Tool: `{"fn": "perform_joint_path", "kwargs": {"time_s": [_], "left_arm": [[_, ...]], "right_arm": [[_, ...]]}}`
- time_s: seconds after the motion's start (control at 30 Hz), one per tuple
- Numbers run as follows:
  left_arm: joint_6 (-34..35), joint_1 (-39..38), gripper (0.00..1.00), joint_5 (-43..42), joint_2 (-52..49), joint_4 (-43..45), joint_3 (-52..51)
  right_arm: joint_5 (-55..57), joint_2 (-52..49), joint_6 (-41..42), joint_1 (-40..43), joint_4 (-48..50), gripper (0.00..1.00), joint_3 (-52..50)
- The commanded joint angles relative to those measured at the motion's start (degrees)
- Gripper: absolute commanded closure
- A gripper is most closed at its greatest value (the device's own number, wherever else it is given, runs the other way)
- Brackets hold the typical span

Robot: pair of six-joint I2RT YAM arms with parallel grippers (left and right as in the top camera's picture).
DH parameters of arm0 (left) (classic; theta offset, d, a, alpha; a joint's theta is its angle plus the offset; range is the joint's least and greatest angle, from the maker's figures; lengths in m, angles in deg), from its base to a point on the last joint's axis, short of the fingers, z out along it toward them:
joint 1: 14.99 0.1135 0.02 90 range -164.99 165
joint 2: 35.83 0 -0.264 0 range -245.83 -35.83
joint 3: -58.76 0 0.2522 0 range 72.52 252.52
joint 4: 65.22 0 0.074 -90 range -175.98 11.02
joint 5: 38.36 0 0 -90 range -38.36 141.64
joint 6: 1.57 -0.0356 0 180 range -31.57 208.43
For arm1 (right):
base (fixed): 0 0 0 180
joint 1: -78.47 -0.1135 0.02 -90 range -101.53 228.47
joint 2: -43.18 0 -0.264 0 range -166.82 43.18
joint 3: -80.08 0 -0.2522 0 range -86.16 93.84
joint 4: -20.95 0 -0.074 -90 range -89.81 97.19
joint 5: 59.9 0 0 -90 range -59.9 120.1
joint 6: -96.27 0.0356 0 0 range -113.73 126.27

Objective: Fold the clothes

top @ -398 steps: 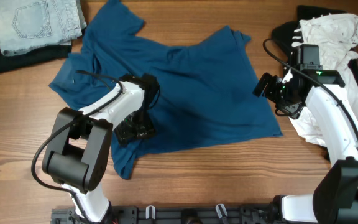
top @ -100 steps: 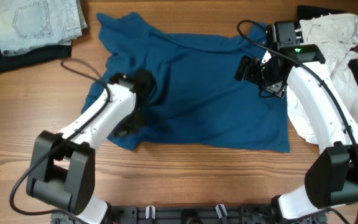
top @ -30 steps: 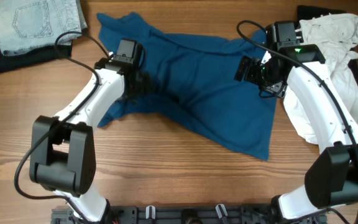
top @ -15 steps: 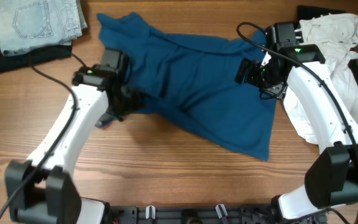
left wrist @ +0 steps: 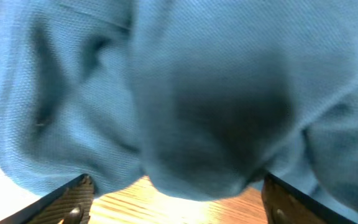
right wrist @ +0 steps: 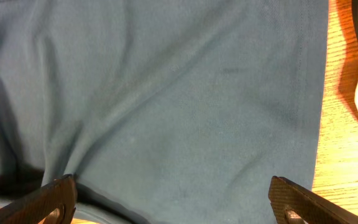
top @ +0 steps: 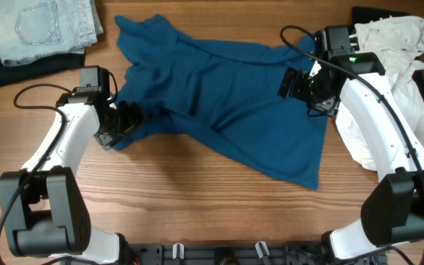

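Step in hand: flattening the blue shirt (top: pixel 227 96) at table centre. Left gripper (top: pixel 121 121), jaws wide, straddles bunched fabric at 9 o'clock. Right gripper (top: pixel 294 82), jaws wide and empty, sits at 2 o'clock. Next: clamp the bunch, draw it outward.

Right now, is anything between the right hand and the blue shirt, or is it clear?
Nothing visible. The right hand is directly over the blue shirt, fingers spread, with only fabric beneath them in the wrist view. The white clothes pile lies off to its right, not in the path.
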Motion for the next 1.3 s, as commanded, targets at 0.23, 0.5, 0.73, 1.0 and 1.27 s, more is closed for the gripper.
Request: {"fn": "perform_joint_path", "kwargs": {"time_s": [0.23, 0.5, 0.73, 1.0, 1.27], "left_arm": [[1.31, -0.22, 0.23, -7.21, -5.07, 2.84, -0.42], [1.51, -0.04, 0.34, -5.27, -6.73, 2.69, -0.42], [1.49, 1.03, 0.35, -3.91, -6.73, 1.44, -0.42], [1.46, 1.07, 0.30, -3.74, -6.73, 1.40, -0.42], [1.46, 1.07, 0.29, -3.72, -6.73, 1.66, -0.42]], "right_arm": [[-0.02, -0.07, -0.87, -0.15, -0.37, 0.00, -0.11], [0.28, 0.44, 4.59, 0.33, -7.76, 0.08, -0.09], [1.46, 4.81, 9.40, 2.23, -17.79, 0.05, -0.17], [-4.48, 4.87, 15.61, 2.25, -10.56, 0.01, -19.30], [-6.03, 8.61, 19.32, 2.23, -7.61, 0.03, -28.24]]}}
